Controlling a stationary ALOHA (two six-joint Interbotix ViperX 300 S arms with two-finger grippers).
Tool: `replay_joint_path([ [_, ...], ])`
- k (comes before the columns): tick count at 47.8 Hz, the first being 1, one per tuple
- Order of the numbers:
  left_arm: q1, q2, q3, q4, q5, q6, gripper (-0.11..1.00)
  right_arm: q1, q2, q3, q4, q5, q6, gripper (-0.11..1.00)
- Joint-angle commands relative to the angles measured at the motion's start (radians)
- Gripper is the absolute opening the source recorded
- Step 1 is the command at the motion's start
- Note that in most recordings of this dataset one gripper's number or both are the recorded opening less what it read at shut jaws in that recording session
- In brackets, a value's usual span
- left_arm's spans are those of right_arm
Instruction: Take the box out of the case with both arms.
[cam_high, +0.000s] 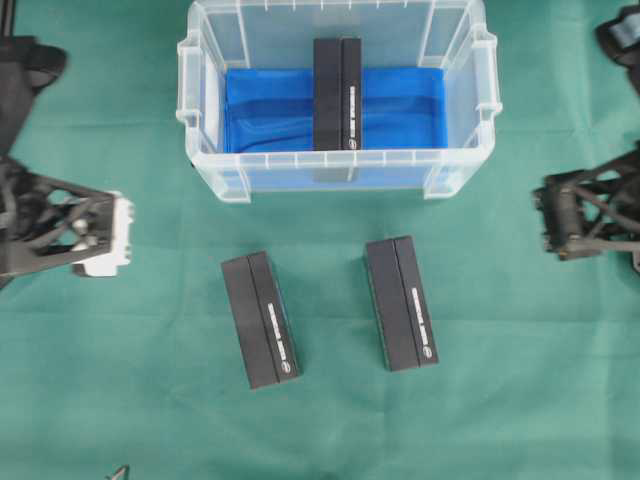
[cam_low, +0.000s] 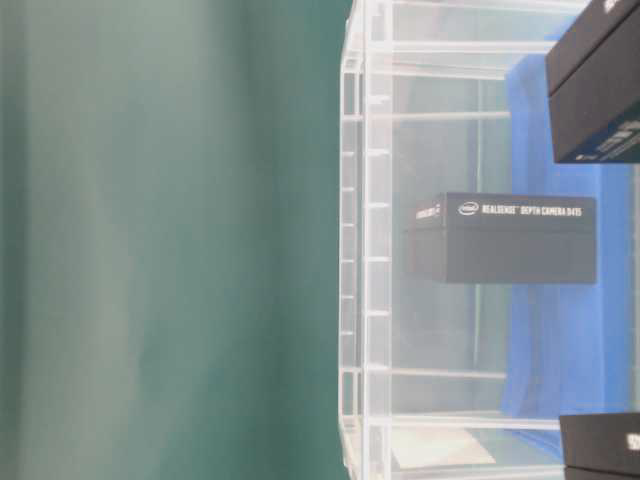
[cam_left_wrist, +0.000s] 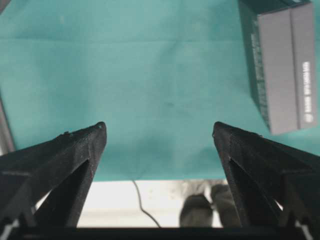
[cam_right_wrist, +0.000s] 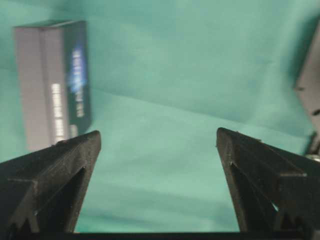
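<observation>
The case (cam_high: 460, 165) is clear glossy plastic, the boxes (cam_high: 337, 92) matt black card — the table cover (cam_high: 500, 400) soft green cloth.

surface: green cloth (cam_high: 150, 400), creased, spread flat below gripper | beyond cloth edge: pale floor (cam_left_wrist: 165, 200), thin dark cable (cam_left_wrist: 142, 207) | light: even, soft

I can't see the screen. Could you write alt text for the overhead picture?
A clear plastic case lined with a blue sheet holds one black box, on a green cloth. Two more black boxes lie in front, and open robot hands wait at the left and right edges.
</observation>
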Motion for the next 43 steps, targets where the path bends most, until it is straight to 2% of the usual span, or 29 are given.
replay_joint_path([
  [1,-0.011,-0.044,0.015,0.0,-0.005,-0.015,0.91,0.003,-0.041,0.005,-0.003,0.018,0.0,0.93],
  [29,-0.008,-0.041,0.02,0.002,-0.006,-0.017,0.91,-0.009,-0.023,0.015,-0.008,-0.012,-0.012,0.93],
  [35,0.043,-0.055,0.029,0.008,0.005,0.018,0.91,-0.06,-0.032,0.028,-0.017,-0.012,-0.049,0.93],
  [43,0.127,-0.067,0.035,0.006,0.008,0.107,0.91,-0.164,-0.051,0.041,-0.008,-0.017,-0.161,0.93],
])
